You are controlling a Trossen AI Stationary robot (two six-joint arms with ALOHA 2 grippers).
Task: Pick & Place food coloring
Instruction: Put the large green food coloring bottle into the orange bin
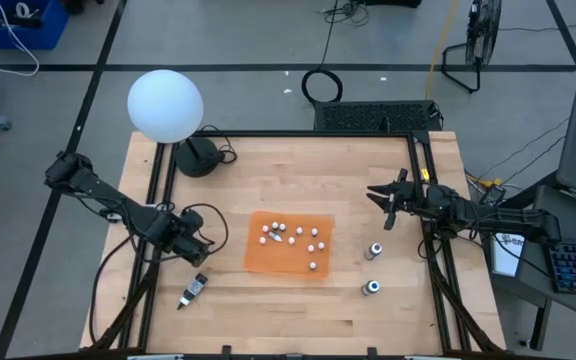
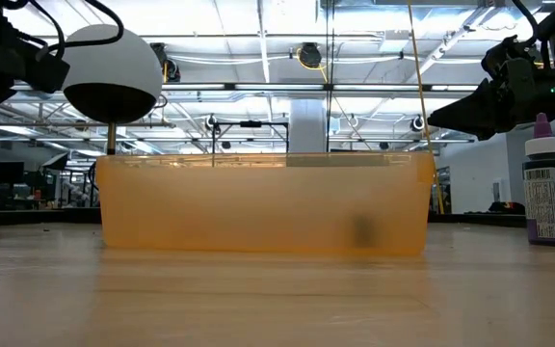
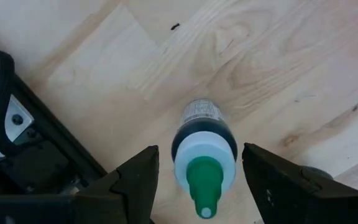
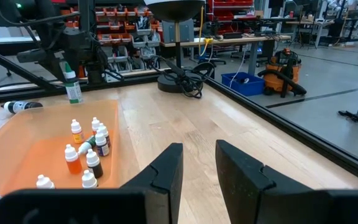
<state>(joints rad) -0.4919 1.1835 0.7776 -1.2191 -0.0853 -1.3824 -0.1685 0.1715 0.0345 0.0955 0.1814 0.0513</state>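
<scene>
Several tiny white-topped food coloring bottles point(image 1: 290, 236) stand in a shallow orange tray point(image 1: 260, 262) mid-table, also seen in the right wrist view point(image 4: 86, 149). Two larger bottles point(image 1: 374, 250) point(image 1: 371, 288) stand to the tray's right; one with a purple top point(image 2: 551, 188) shows in the low view. Another bottle point(image 1: 193, 290) lies on its side near the table's left. A green-tipped bottle point(image 3: 204, 155) stands upright on the wood. My left gripper point(image 3: 199, 151) is open above it, a finger on either side, not touching. My right gripper point(image 1: 376, 195) is open in the air, right of the tray.
A white globe lamp point(image 1: 165, 105) on a black base point(image 1: 198, 155) stands at the table's far left with its cable. Black frame rails point(image 1: 158, 190) point(image 1: 430, 200) run along both sides of the table. Bare wood lies near and far of the tray.
</scene>
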